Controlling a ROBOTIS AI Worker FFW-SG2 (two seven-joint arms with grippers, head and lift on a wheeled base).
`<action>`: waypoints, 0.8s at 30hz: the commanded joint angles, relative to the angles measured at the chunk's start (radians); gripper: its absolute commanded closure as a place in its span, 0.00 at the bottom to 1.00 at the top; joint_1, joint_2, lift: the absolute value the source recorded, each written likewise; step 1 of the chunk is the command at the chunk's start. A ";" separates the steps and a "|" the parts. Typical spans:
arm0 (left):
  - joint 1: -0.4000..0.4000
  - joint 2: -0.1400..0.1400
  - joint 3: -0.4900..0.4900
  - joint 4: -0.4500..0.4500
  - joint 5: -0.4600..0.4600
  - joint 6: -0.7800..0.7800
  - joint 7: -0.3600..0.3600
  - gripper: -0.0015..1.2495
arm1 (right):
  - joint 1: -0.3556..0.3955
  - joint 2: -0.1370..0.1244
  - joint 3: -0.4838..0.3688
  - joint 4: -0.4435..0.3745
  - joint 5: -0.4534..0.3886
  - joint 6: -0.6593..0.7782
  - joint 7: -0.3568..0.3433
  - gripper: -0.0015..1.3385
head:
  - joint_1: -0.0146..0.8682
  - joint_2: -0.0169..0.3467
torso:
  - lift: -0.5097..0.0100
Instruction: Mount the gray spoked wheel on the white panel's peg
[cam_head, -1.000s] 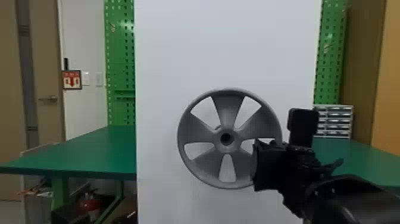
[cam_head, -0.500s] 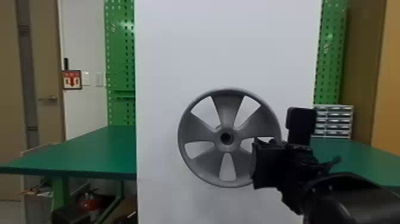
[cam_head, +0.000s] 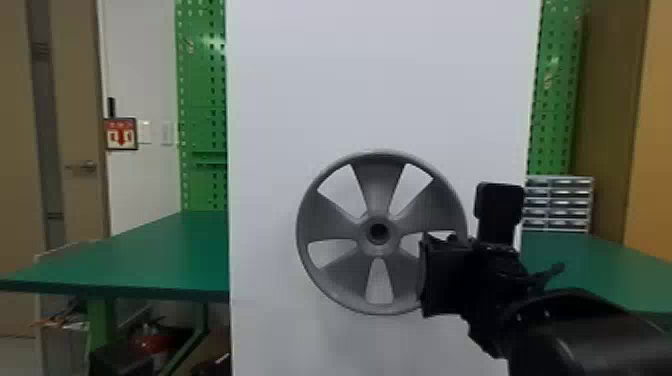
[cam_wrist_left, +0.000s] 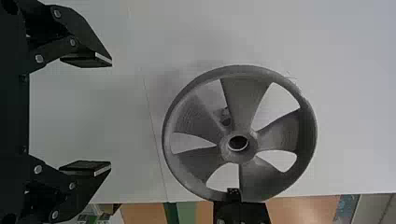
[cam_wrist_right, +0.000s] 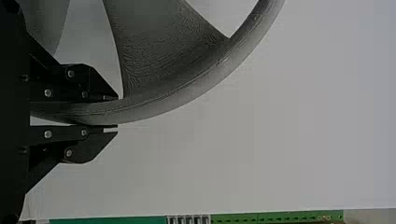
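In the head view my right gripper (cam_head: 429, 272) is at the right side of the gray spoked wheel (cam_head: 377, 200), which stands upright facing me before the white panel (cam_head: 385, 95). The right wrist view has the right gripper (cam_wrist_right: 112, 113) shut on the rim of the wheel (cam_wrist_right: 154, 100), one finger on each side. In the left wrist view my left gripper (cam_wrist_left: 109, 115) is open with nothing between its fingers, apart from the wheel (cam_wrist_left: 243, 102). Behind the wheel, through a gap between spokes, part of the peg (cam_wrist_left: 226, 117) shows, off to the side of the hub hole.
Green tables (cam_head: 165, 250) stand to the left and right of the panel. Green pegboards (cam_head: 202, 90) rise behind it. A small drawer cabinet (cam_head: 559, 204) sits on the right table, beyond the right arm.
The wheel and my right gripper have shifted very slightly left in the head view. The grip on the rim looks the same.
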 joint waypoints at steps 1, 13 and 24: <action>-0.001 0.001 0.000 0.000 0.000 0.000 0.000 0.37 | -0.002 -0.002 -0.001 0.012 0.016 -0.015 0.015 0.88 | 0.16 0.03 | 0.20; -0.001 0.001 0.000 0.000 0.000 0.000 0.000 0.37 | -0.005 -0.008 -0.011 0.046 0.040 -0.039 0.066 0.88 | 0.16 0.03 | 0.20; -0.001 0.001 -0.002 0.000 0.000 0.000 0.000 0.37 | -0.009 -0.008 -0.030 0.087 0.048 -0.072 0.115 0.88 | 0.16 0.03 | 0.20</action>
